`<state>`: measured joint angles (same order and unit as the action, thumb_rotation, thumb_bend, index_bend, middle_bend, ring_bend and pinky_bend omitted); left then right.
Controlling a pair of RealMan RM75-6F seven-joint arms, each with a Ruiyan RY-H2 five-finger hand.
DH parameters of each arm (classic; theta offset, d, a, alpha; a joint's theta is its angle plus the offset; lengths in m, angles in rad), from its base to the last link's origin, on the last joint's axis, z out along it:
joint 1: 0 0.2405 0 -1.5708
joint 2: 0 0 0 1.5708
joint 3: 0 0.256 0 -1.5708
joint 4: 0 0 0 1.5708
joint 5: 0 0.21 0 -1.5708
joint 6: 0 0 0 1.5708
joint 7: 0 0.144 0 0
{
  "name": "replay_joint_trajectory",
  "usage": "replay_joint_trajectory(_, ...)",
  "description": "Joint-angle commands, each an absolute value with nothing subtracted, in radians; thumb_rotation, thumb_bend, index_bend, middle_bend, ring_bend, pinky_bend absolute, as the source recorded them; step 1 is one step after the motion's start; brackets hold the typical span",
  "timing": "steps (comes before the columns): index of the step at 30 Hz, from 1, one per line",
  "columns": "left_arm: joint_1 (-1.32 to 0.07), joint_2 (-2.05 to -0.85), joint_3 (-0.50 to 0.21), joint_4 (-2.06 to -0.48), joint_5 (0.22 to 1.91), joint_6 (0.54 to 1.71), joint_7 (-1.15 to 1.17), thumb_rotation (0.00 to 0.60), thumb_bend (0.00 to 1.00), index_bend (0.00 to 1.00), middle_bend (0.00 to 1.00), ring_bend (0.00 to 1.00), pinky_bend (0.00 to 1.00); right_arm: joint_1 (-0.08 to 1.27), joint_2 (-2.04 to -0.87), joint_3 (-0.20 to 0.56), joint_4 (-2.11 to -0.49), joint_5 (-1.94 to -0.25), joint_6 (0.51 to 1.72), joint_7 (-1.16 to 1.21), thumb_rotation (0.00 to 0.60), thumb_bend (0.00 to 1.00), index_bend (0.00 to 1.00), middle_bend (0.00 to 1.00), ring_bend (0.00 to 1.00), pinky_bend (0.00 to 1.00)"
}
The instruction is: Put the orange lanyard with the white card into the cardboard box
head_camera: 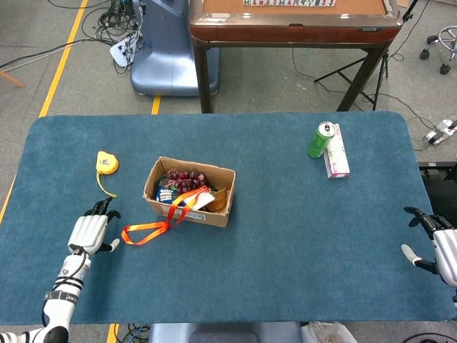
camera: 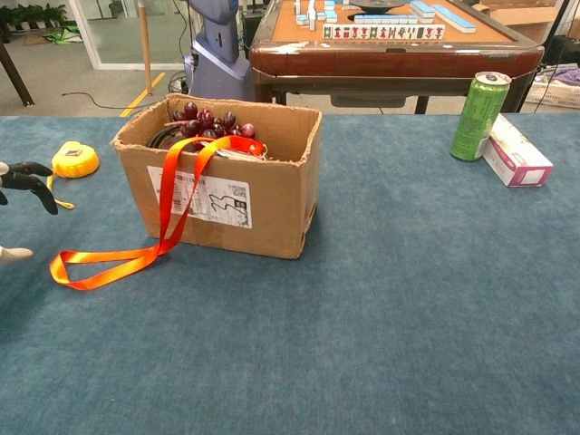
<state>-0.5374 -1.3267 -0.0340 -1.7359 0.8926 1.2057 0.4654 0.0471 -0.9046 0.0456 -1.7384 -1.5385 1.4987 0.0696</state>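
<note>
Orange lanyard (head_camera: 153,227) trails from the cardboard box (head_camera: 190,191) onto the table, its loop just beside the empty, spread-fingered left hand (head_camera: 91,231); tugging the loop could drag the white card (head_camera: 202,199) out.

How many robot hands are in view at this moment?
2. The left robot hand sits near the table's front-left edge, just left of the orange lanyard loop. The right robot hand is at the table's far right edge, partly cut off by the frame.
</note>
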Motion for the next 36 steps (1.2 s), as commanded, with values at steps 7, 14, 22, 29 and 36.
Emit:
replay_joint_trajectory(7,-0.538,-1.371,-0.052,-1.71,0.883,1.188,0.481,0.6,0.23,0.37,0.0,0.01,0.18,0.047,-0.905,0.045,-1.737,-1.54,1.5,0.07,0.6,0.24,0.24,0.42,0.35,0.66)
replay_joint_trajectory(14,-0.539,-1.396,-0.061,-1.692,0.872,1.174,0.491,0.6,0.23,0.37,0.0,0.01,0.18,0.046,-0.904,0.045,-1.737,-1.541,1.501,0.072,0.6,0.24,0.24,0.42,0.35,0.66)
replay_joint_trajectory(22,-0.541,-1.429,-0.068,-1.65,0.848,1.167,0.524,0.6,0.23,0.37,0.0,0.01,0.18,0.046,-0.904,0.045,-1.738,-1.541,1.5,0.072,0.6,0.24,0.24,0.42,0.35,0.66)
replay_joint_trajectory(29,-0.544,-1.441,-0.064,-1.629,0.826,1.159,0.565,0.6,0.23,0.37,0.0,0.01,0.18,0.046,-0.904,0.045,-1.738,-1.541,1.499,0.072,0.6,0.24,0.24,0.42,0.35,0.66)
replay_joint_trajectory(36,-0.547,-1.45,-0.07,-1.626,0.811,1.151,0.581,0.6,0.23,0.37,0.0,0.01,0.18,0.047,-0.904,0.045,-1.738,-1.542,1.498,0.073,0.6,0.24,0.24,0.42,0.35,0.66)
